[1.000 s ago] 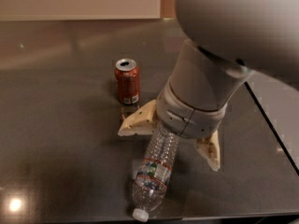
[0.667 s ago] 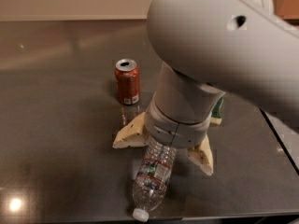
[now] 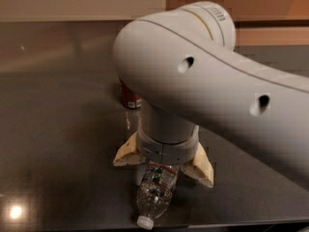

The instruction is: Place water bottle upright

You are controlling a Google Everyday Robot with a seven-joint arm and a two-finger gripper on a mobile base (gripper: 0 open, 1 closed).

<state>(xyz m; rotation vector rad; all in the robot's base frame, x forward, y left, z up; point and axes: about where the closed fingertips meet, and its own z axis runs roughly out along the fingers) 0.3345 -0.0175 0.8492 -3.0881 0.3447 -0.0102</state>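
The water bottle (image 3: 155,192) lies on its side on the dark table (image 3: 58,144), its white cap (image 3: 144,222) pointing at the front edge. It is clear ribbed plastic with a red, white and green label band. My gripper (image 3: 163,164) hangs straight down over the bottle's base end. Its two cream fingers (image 3: 127,154) are spread wide, one on each side of the bottle, not closed on it. The bottle's base is hidden under the wrist.
A red soda can (image 3: 129,98) stands upright behind the gripper, mostly hidden by my large grey arm (image 3: 203,86). The table's front edge (image 3: 217,222) runs just past the bottle cap. A light reflection (image 3: 15,211) shows at the front left.
The arm has swung left and lowered, now covering most of the can. The spread fingers have come down around the bottle's base end. The bottle has not moved.
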